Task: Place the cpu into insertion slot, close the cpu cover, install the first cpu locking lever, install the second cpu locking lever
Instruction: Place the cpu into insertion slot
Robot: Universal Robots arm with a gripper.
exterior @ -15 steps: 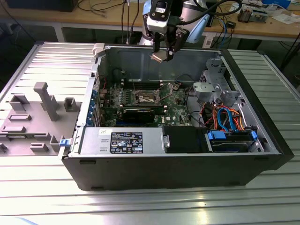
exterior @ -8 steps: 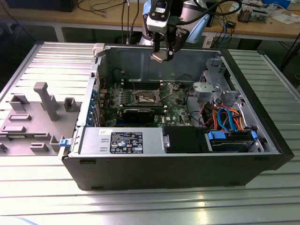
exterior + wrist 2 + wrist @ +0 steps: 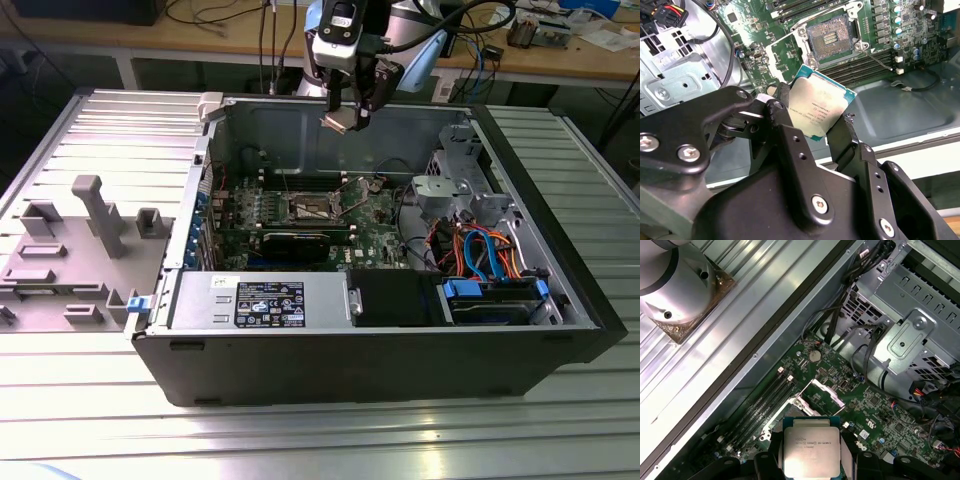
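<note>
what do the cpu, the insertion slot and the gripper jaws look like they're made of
The cpu: matte silvery metal top with a dull sheen, on a thin green board edge. The insertion slot: dark centre, likely plastic, inside a shiny silver metal rim. Jaws of the gripper, clamped on the cpu: matte black, probably coated metal, with screw heads.

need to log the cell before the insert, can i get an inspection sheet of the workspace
surface: ribbed metal table, open case on it
job's things: cpu held above board; slot empty; cover open
clutter: grey fixtures at the exterior view's left
grippers: gripper, jaws shut on cpu
cables: orange and blue bundle in case
surroundings: bench behind
</note>
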